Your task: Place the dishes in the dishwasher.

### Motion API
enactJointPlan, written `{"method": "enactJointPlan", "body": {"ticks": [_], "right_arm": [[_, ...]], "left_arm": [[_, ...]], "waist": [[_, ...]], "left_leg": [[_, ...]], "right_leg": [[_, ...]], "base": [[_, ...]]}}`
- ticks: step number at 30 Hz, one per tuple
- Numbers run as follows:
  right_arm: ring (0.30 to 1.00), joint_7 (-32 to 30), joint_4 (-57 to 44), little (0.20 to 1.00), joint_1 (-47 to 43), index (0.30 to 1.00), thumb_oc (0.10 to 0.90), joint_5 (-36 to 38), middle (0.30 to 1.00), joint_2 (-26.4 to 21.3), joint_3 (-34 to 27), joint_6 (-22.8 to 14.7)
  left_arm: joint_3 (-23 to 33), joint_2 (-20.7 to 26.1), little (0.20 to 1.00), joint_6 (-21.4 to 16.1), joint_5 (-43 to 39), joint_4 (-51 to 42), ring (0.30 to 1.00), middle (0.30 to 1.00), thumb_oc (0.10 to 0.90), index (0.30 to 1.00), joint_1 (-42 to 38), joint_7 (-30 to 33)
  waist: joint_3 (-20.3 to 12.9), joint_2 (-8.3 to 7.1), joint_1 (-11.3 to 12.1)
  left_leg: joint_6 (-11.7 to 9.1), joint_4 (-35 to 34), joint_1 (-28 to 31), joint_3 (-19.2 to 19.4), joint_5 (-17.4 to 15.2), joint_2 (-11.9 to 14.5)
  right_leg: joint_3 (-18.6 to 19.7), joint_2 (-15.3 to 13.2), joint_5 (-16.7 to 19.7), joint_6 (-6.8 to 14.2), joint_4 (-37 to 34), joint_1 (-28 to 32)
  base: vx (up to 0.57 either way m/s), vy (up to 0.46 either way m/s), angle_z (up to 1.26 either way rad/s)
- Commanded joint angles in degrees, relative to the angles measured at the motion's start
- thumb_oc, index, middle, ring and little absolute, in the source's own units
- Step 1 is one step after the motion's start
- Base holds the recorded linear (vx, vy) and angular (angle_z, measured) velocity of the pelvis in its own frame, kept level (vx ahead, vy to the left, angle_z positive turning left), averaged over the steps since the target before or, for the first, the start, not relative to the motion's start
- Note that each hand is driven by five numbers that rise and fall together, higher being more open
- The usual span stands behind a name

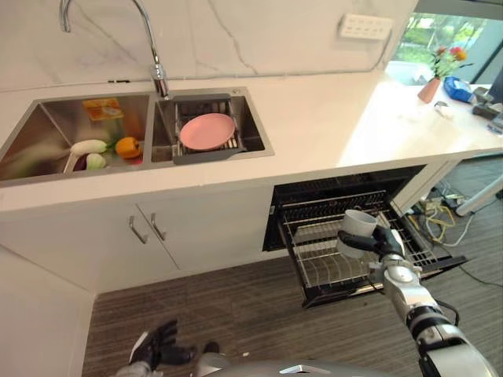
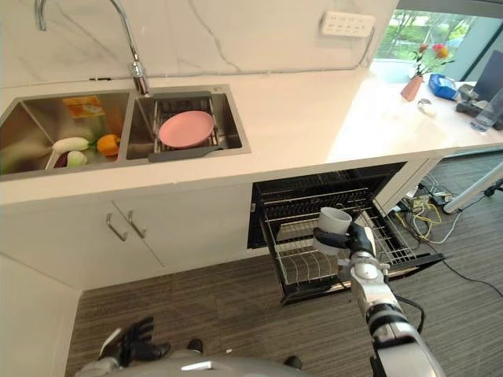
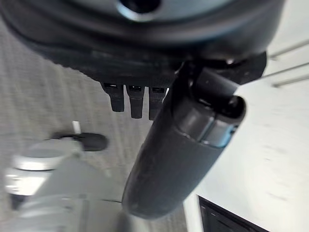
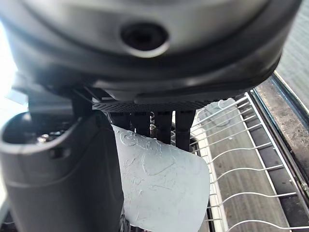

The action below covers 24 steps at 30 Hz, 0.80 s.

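Note:
My right hand (image 1: 383, 243) is shut on a white cup (image 1: 357, 228), holding it upright just above the pulled-out dishwasher rack (image 1: 330, 259). In the right wrist view the cup (image 4: 159, 188) sits between the thumb and fingers (image 4: 164, 123), with the rack wires (image 4: 241, 169) past it. A pink plate (image 1: 207, 130) lies on a drainer in the right basin of the sink (image 1: 251, 118). My left hand (image 1: 157, 345) hangs low near the floor at the lower left, fingers relaxed and holding nothing.
The left basin holds vegetables (image 1: 106, 149) and has an orange label on its back wall. White cabinet doors (image 1: 145, 228) stand left of the open dishwasher. Cables (image 1: 440, 216) lie on the floor at right. A vase of flowers (image 1: 435, 78) stands on the far counter.

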Motion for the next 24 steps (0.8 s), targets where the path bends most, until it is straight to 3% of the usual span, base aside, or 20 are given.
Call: {"method": "enactJointPlan", "body": {"ticks": [1, 5, 11, 12, 13, 24], "right_arm": [[0.300, -2.49, 0.81, 0.300, -10.41, 0.300, 0.400, 1.23, 0.300, -4.28, -1.73, -3.67], [0.300, -2.13, 8.29, 0.300, -13.02, 0.300, 0.400, -0.01, 0.300, -4.41, -0.82, -2.89], [0.300, -2.15, 13.97, 0.300, -14.25, 0.300, 0.400, -1.71, 0.300, -1.94, 0.43, -2.38], [0.425, -2.03, 14.23, 0.425, -14.55, 0.425, 0.483, -2.06, 0.425, -1.61, 0.87, -2.40], [0.900, -2.20, 14.79, 0.900, -14.85, 0.900, 0.800, -2.72, 0.900, -1.49, 1.28, -2.28], [0.900, -6.01, 10.26, 0.900, -13.66, 0.900, 0.800, -8.64, 0.900, -3.41, 2.14, -3.25]], "left_arm": [[-2.93, 1.15, 0.900, -2.08, 3.81, 1.13, 0.900, 0.900, 0.800, 0.900, -3.04, 1.39], [-3.15, -0.70, 0.900, -2.07, 5.49, 11.05, 0.900, 0.900, 0.800, 0.900, -5.41, 2.60], [-1.77, -3.02, 0.900, -1.94, 4.73, 18.64, 0.900, 0.900, 0.800, 0.900, -6.71, 3.94], [-1.80, -3.29, 0.900, -2.00, 4.78, 19.29, 0.900, 0.900, 0.800, 0.900, -6.78, 4.00], [-1.93, -3.44, 0.900, -2.11, 4.85, 19.40, 0.900, 0.900, 0.800, 0.900, -6.94, 4.12], [-5.38, -3.05, 0.900, -2.53, 10.80, 16.83, 0.900, 0.900, 0.800, 0.900, -7.31, 4.85]], "waist": [[2.90, 1.12, 3.50], [4.55, 1.98, 4.30], [5.88, 2.89, 4.96], [5.92, 3.00, 4.92], [5.93, 3.10, 4.84], [4.51, 3.37, 3.13]], "left_leg": [[-1.33, 0.31, -2.94, -0.16, -0.76, 0.23], [-2.18, 0.27, -5.44, -1.75, 0.44, 0.36], [-2.65, 0.28, -6.98, -2.42, 1.34, 0.25], [-2.69, 0.27, -7.07, -2.32, 1.40, 0.25], [-2.76, 0.25, -7.16, -2.19, 1.44, 0.28], [-3.02, 0.29, -5.28, -0.45, 0.74, 1.17]], "right_leg": [[-0.36, -1.46, -8.30, 4.53, 1.14, 3.28], [-2.52, -1.59, -8.44, 4.46, 1.19, 2.43], [-3.68, -1.91, -8.34, 4.49, 1.23, 1.89], [-3.71, -1.97, -8.29, 4.52, 1.24, 1.75], [-3.73, -2.06, -8.20, 4.56, 1.24, 1.59], [-2.53, -2.04, -8.71, 4.56, 1.05, 2.50]], "base": [[-0.08, -0.006, 0.28], [-0.08, -0.006, 0.34], [-0.03, 0.001, 0.23], [-0.02, 0.011, 0.05], [-0.02, 0.013, 0.04], [0.01, -0.003, -0.02]]}}
